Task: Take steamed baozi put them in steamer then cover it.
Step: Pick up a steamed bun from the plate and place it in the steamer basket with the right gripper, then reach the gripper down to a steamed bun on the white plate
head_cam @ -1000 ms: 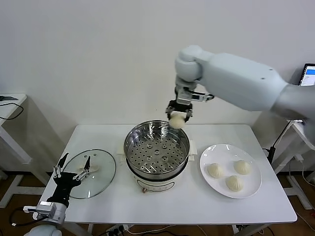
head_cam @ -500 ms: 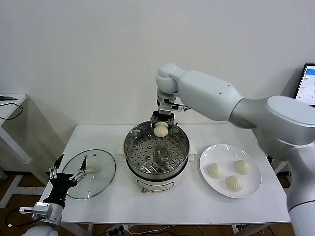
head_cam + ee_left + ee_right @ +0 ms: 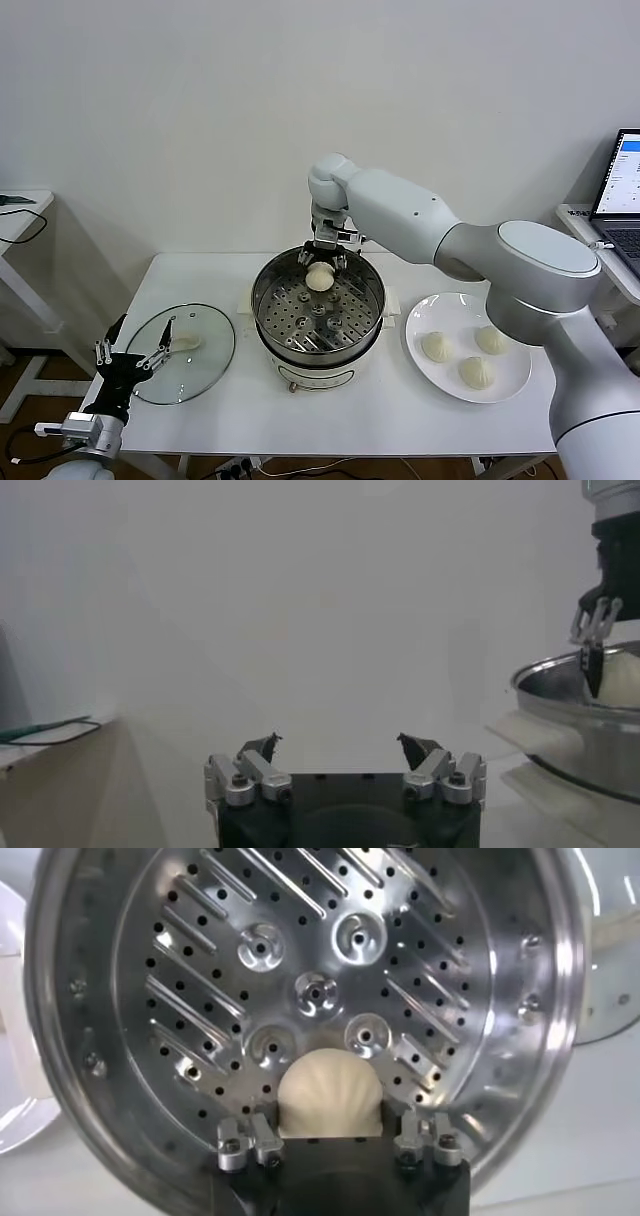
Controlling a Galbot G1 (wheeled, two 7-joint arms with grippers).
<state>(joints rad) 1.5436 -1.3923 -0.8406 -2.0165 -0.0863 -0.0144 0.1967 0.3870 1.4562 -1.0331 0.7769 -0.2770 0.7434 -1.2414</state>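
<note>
R gripper (image 3: pixel 330 1138) astride baozi (image 3: pixel 330 1093), wrist-cam only

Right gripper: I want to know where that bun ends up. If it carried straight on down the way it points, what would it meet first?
Probably the perforated tray of the steamer. The right gripper points down into the pot with a baozi between its spread fingers; how far above the tray it hangs is unclear.

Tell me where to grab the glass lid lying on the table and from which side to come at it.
Grip the white handle at the centre of the glass lid, coming straight down from above. The lid lies flat on the table to the left of the steamer, so its thin rim offers little to pinch, while the handle stands up from the dome. The open left gripper hangs nearest it.
</note>
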